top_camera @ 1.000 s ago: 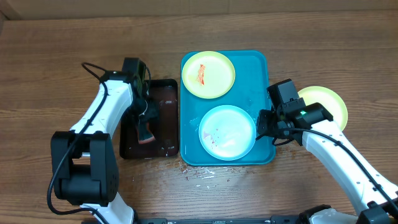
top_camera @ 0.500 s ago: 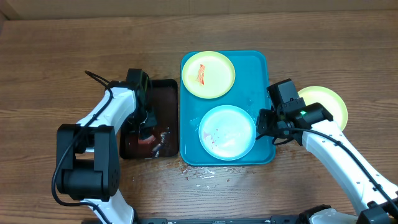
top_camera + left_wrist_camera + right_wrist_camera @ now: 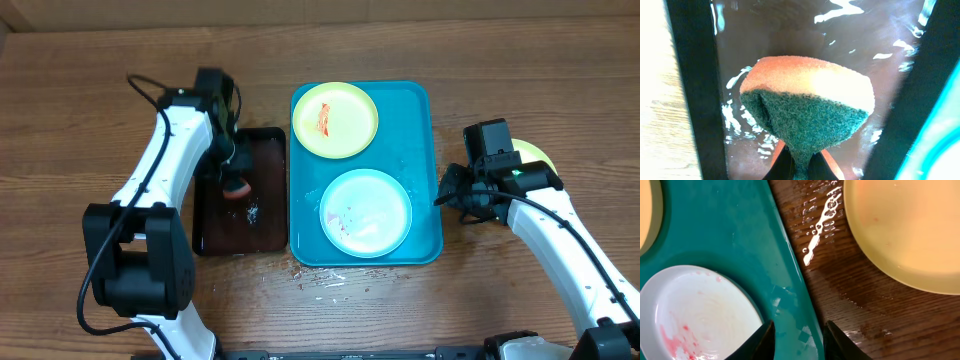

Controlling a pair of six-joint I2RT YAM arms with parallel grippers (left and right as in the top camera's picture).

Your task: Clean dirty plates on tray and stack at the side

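The turquoise tray (image 3: 420,110) holds two plates: a yellow-green one (image 3: 335,120) with a red smear at the far end, and a blue-white one (image 3: 365,212) with faint pink smears (image 3: 700,310) at the near end. Another yellow-green plate (image 3: 535,160) lies on the table to the tray's right, partly under my right arm; it looks clean (image 3: 905,225). My left gripper (image 3: 235,182) is shut on an orange sponge with a green scouring pad (image 3: 805,105), held over the black tray. My right gripper (image 3: 800,342) is open above the turquoise tray's right rim (image 3: 790,280), holding nothing.
The black tray (image 3: 262,225) left of the turquoise tray holds brownish water (image 3: 790,30). Water streaks (image 3: 820,215) wet the wood between the tray and the right-hand plate. Small droplets (image 3: 320,280) lie on the table before the tray's front edge.
My left gripper has shut on the sponge in the black tray and drawn it toward the tray's far end. My right gripper has pulled back to the right, off the tray's edge.
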